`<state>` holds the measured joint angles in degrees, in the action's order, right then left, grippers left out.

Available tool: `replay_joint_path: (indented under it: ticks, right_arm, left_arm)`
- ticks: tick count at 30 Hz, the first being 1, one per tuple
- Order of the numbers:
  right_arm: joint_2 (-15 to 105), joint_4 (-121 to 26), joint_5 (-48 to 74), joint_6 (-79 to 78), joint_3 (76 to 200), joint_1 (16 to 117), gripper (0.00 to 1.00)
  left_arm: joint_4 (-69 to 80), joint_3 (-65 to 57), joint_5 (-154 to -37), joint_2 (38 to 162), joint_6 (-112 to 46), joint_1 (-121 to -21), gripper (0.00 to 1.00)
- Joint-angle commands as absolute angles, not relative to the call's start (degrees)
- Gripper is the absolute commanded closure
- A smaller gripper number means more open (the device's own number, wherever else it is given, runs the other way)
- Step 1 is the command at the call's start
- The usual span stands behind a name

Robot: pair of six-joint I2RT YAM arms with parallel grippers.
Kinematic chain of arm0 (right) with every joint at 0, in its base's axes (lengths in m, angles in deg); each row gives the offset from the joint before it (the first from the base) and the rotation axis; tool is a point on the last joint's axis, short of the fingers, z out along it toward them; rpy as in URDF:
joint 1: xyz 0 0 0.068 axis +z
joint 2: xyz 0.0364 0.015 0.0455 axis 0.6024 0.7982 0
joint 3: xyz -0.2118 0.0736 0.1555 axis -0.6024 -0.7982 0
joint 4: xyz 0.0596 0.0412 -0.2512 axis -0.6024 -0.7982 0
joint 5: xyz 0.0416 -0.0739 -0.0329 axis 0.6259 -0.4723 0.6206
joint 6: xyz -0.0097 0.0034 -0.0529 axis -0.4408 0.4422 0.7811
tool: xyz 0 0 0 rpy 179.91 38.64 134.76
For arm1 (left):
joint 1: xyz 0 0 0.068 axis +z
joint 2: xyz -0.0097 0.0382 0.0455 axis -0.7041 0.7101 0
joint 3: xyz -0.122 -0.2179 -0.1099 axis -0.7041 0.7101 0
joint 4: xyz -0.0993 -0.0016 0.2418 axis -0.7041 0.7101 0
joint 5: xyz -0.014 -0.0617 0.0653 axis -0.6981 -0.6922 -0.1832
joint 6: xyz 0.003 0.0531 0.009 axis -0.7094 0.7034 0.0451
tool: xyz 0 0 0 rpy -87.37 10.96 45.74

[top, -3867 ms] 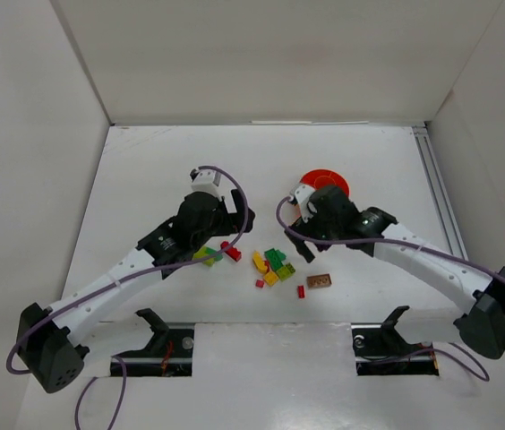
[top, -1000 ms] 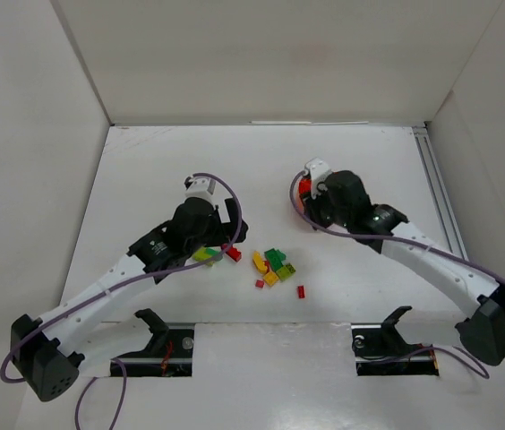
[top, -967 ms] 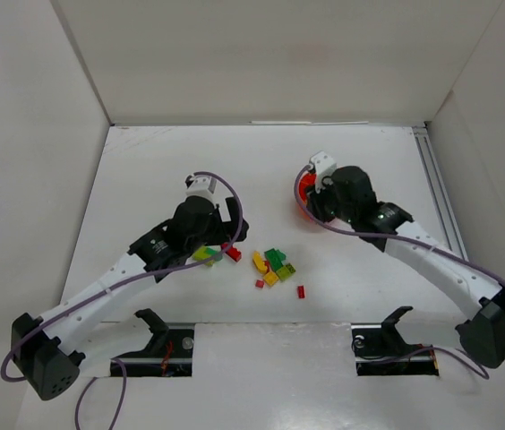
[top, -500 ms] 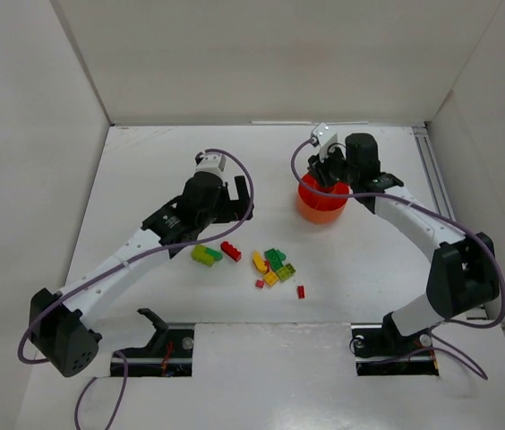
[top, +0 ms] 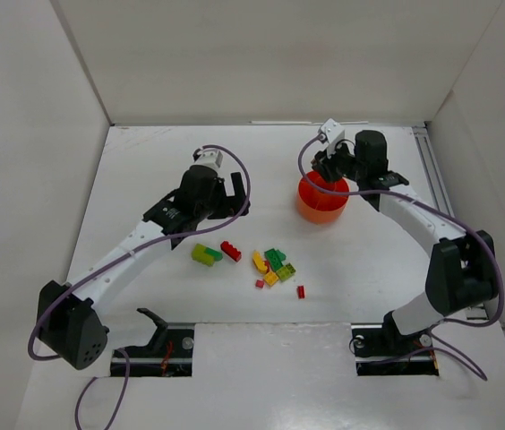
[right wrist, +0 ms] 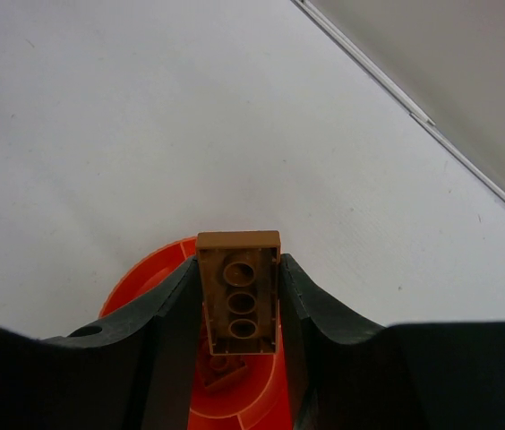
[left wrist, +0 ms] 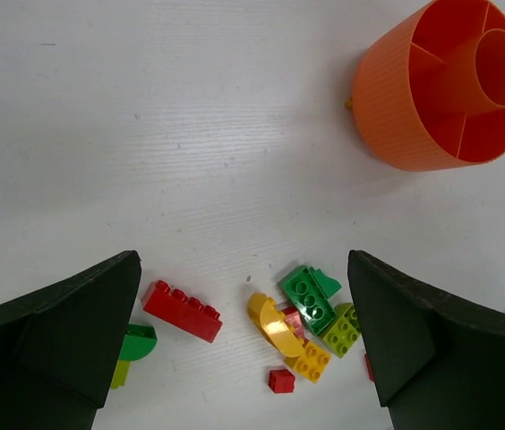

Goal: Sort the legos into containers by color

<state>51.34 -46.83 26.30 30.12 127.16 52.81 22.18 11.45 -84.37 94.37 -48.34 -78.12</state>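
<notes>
The left gripper (left wrist: 243, 345) hangs over the table (left wrist: 145, 134), jaws spread wide with nothing between them. Below it lie the loose legos (top: 266, 267), well apart from the dish. I count roughly eleven in red, yellow, green and lime, one half hidden behind a finger. There's one orange dish (top: 320, 204), ribbed outside, with compartments round a central cup. Above it the right gripper (right wrist: 239, 269) clenches one brown brick (right wrist: 239, 309), and a second brown piece (right wrist: 226, 373) possibly lies beneath.
</notes>
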Motion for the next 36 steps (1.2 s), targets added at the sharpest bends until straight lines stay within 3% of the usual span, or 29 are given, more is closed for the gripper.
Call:
replay_joint_path:
  ticks: [1,17,28,31,33,36]
  right_arm:
    - [52.17,-43.17,28.49,30.68,127.03,52.42,0.65]
    - [52.69,-42.64,31.39,31.29,122.28,49.61,0.54]
    - [49.54,-42.12,32.01,30.77,121.75,49.61,0.4]
    - [46.2,-42.12,32.0,30.24,121.75,49.61,0.3]
    - [44.35,-42.12,31.48,29.63,121.23,49.61,0.0]
    - [40.31,-43.33,23.86,29.1,121.23,51.78,0.0]
  left_arm:
    - [20.03,9.07,-85.35,94.22,-47.37,-77.46,0.0]
    - [20.03,9.07,-86.41,95.36,-48.43,-76.93,0.0]
    - [19.5,9.07,-87.46,95.28,-48.96,-76.93,0.0]
    - [19.5,9.68,-87.46,94.14,-48.96,-76.93,0.0]
    - [18.97,9.68,-87.46,94.13,-48.96,-76.93,0.0]
    - [18.97,10.21,-87.99,92.91,-48.96,-76.93,0.0]
